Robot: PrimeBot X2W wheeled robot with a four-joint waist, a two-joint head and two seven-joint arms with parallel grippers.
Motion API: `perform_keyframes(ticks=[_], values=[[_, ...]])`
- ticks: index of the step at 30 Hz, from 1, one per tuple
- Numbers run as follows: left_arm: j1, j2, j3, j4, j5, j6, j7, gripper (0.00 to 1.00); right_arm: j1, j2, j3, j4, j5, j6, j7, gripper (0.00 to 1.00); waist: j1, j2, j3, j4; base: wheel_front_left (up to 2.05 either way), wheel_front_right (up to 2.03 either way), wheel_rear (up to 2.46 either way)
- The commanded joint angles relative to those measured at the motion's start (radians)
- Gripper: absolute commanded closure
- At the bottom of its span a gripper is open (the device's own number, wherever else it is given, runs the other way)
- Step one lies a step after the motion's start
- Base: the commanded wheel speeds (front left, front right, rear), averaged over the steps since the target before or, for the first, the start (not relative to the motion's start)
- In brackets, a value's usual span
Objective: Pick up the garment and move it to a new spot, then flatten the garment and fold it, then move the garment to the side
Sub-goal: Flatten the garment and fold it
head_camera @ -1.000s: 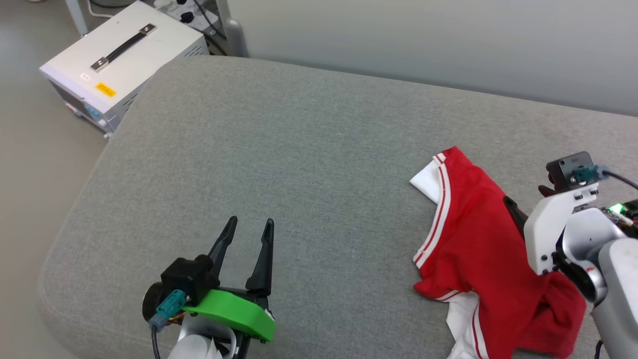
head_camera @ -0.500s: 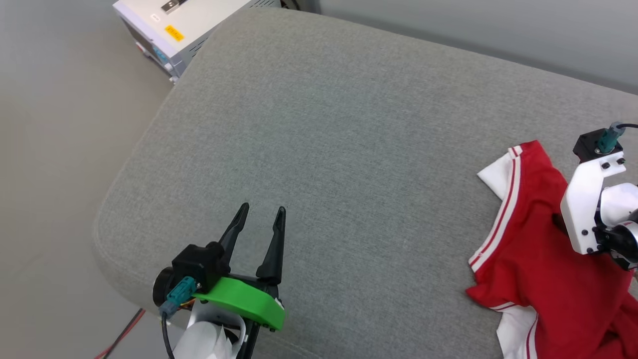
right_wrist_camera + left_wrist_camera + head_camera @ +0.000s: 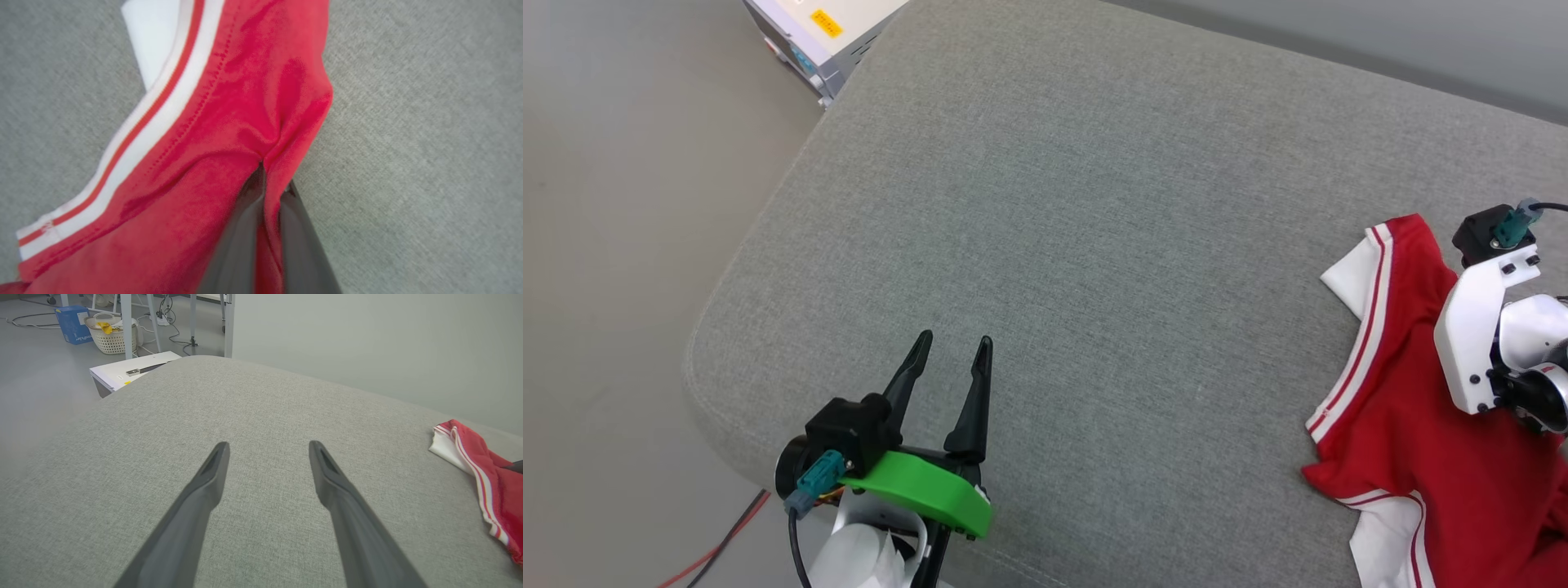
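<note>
The red garment [image 3: 1405, 425], with a white sleeve and white-and-red striped trim, lies crumpled at the right end of the grey cushion. Its lettering is hidden. My right gripper [image 3: 271, 183] is shut on a pinched ridge of the garment's [image 3: 229, 122] red cloth near the striped trim. In the head view the white right wrist [image 3: 1478, 343] hangs over the garment and hides the fingers. My left gripper [image 3: 954, 343] stands open over bare cushion near the front left corner, far from the garment [image 3: 486, 477]. Nothing is between the left gripper's [image 3: 268, 445] fingers.
The grey cushion [image 3: 1094, 204] has rounded edges that drop to the floor at left and front. A white equipment box [image 3: 825, 24] stands on the floor at the far left. A red cable [image 3: 727, 539] lies below the front edge. A basket [image 3: 108, 335] and blue box [image 3: 73, 318] stand farther back.
The head camera has swung, shifting the whole picture to the right. The right wrist now sits nearer the garment's upper sleeve corner. The left gripper stays open in the same pose.
</note>
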Motion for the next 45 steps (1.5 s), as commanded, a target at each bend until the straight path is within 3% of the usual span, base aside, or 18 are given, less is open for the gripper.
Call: perform_keyframes(ticks=[1, 8, 19, 30, 39, 41, 45], values=[[-0.019, -0.006, 0.003, 0.003, 0.001, -0.004, -0.005, 0.00, -0.008, 0.006, 0.010, 0.020, 0.005, -0.001, -0.031, 1.00, -0.0001, 0.0102, -0.014, -0.024, 0.00, 0.00, 0.00], [-0.013, -0.006, 0.016, 0.008, 0.024, -0.005, -0.005, 0.00, -0.057, 0.000, -0.053, 0.085, -0.021, -0.001, -0.221, 1.00, -0.0001, 0.0102, -0.053, -0.088, 0.00, 0.00, 0.00], [0.009, -0.006, 0.026, 0.016, 0.053, -0.005, -0.005, 0.00, -0.060, 0.015, -0.285, 0.233, -0.154, -0.001, -0.446, 1.00, -0.0001, 0.0102, -0.116, -0.196, 0.00, 0.00, 0.00], [0.047, 0.001, 0.039, 0.015, 0.061, -0.005, -0.005, 0.00, 0.091, 0.040, -0.489, 0.284, -0.267, -0.001, -0.462, 1.00, -0.0001, 0.0102, -0.176, -0.270, 0.00, 0.00, 0.00], [0.063, 0.003, 0.035, 0.015, 0.063, -0.005, -0.006, 0.00, 0.279, 0.145, -0.590, 0.229, -0.314, -0.001, -0.445, 1.00, -0.0001, 0.0102, -0.196, -0.337, 0.00, 0.00, 0.00], [0.060, 0.003, 0.030, 0.015, 0.063, -0.005, -0.006, 0.00, 0.296, 0.171, -0.615, 0.222, -0.325, -0.001, -0.446, 0.00, -0.0001, 0.0102, -0.195, -0.352, 0.00, 0.00, 0.00], [0.047, 0.006, 0.020, 0.018, 0.063, -0.006, -0.006, 0.00, 0.302, 0.210, -0.627, 0.189, -0.346, -0.001, -0.480, 0.00, -0.0001, 0.0102, -0.192, -0.380, 0.00, 0.00, 0.00]])
